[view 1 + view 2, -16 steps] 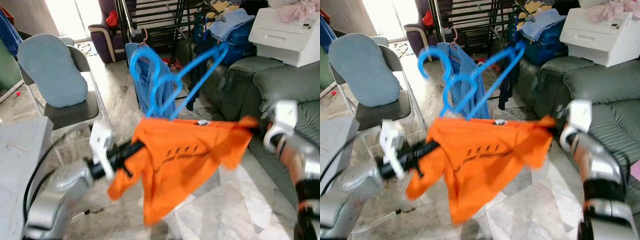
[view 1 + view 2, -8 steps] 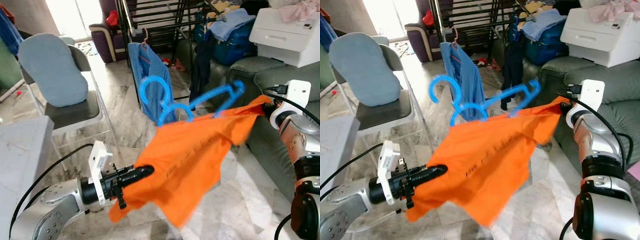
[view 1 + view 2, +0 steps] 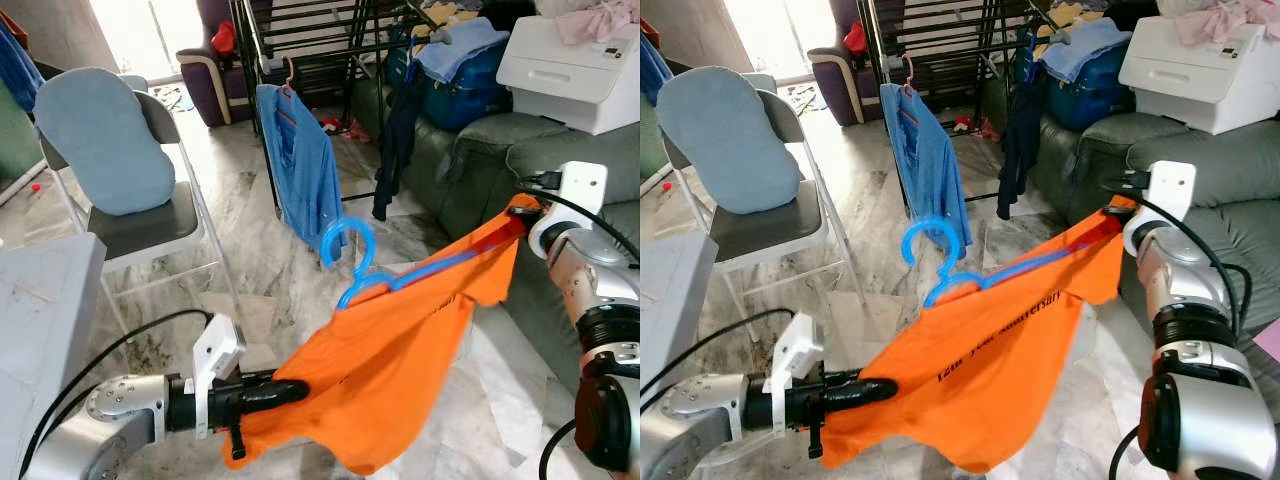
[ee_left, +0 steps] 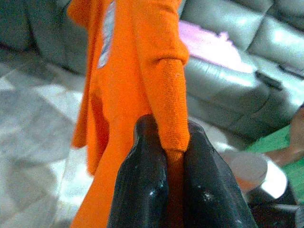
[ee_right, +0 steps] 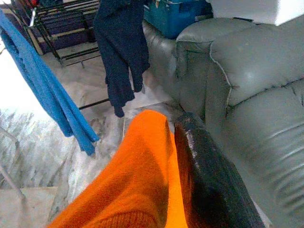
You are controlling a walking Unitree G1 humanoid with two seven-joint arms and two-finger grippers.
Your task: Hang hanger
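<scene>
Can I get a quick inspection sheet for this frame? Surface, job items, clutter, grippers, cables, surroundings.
Surface: marble tile floor.
Job's things: orange shirt stretched between both grippers; blue hanger inside its neck, hook up; drying rack behind, with a blue shirt and a dark garment hung on it.
Clutter: clothes piled on the blue box and the white printer.
Grippers: left gripper shut on a shirt cuff; right gripper at the other shirt end, grip unclear.
Cables: black cable along the left arm.
Surroundings: grey sofa, folding chair, white printer.
</scene>
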